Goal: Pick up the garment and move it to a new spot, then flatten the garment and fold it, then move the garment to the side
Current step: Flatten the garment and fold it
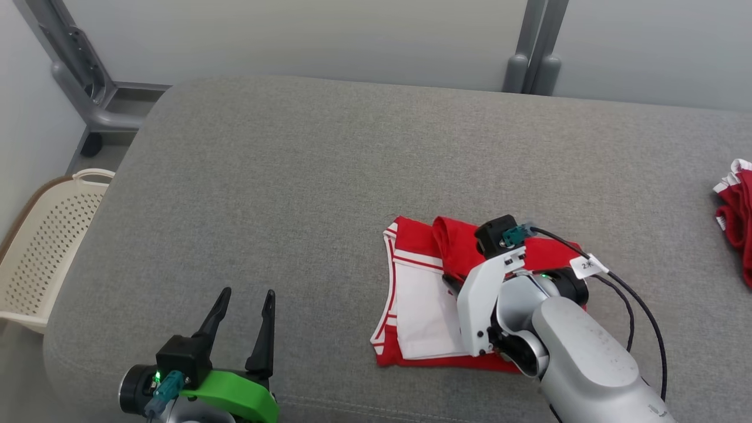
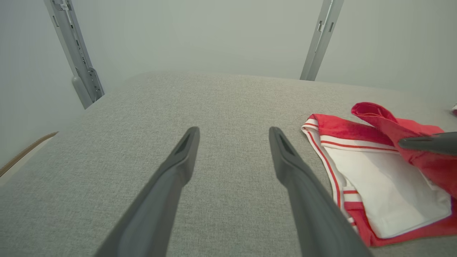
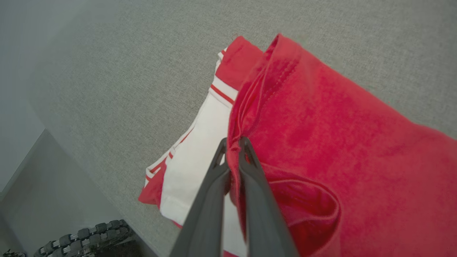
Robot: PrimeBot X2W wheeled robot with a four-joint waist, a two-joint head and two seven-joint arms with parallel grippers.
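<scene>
From the head, we saw the red-and-white garment [image 1: 417,305] lying right of centre on the grey cushion [image 1: 294,176], our right gripper [image 1: 451,285] down on it, our left gripper [image 1: 247,294] well apart. Along the left wrist, that gripper's fingers [image 2: 178,167] stood spread wide over the cushion, the garment to their right. Along the right wrist, our fingers [image 3: 214,189] pinched a raised red fold.

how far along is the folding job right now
Done: the garment lies spread on the grey cushion, its white panel facing up and flat.
In hand: the right hand is shut on a red flap raised above the white panel, so a fold looks under way. The left hand is open, apart from the cloth.
Left: laying that flap down, finishing the fold, then moving the garment to the side.
</scene>
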